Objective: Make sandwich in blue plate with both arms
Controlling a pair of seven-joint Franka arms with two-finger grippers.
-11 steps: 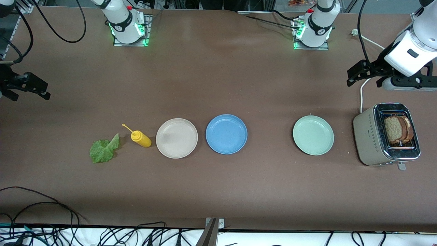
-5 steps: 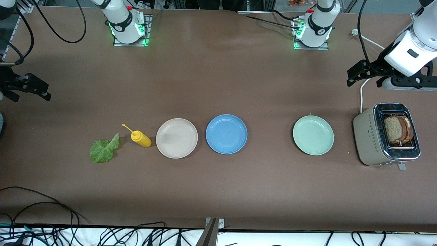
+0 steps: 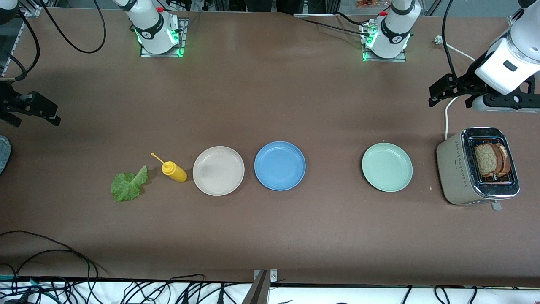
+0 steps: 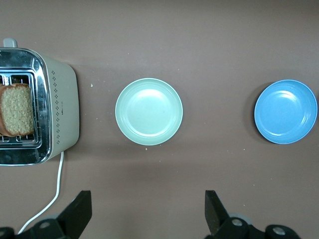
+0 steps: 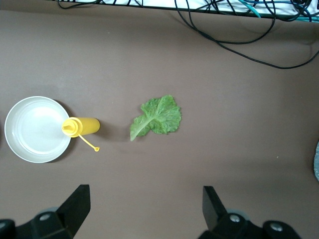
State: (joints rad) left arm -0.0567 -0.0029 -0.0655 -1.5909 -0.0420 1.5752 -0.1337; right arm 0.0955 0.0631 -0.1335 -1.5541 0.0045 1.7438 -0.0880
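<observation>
The blue plate sits bare mid-table, between a beige plate and a pale green plate. Two bread slices stand in the toaster at the left arm's end. A lettuce leaf lies flat toward the right arm's end. My left gripper hangs open over bare table beside the toaster's white cord. Open as well, my right gripper hovers over bare table at its own end, holding nothing.
A yellow squeeze bottle lies on its side between the lettuce and the beige plate. The toaster's cord runs toward the arm bases. Black cables trail along the table's near edge. A grey thing shows at the right arm's end.
My right gripper has shifted slightly, and a grey thing has come into sight at the right arm's end of the table. The left arm has stayed still.
</observation>
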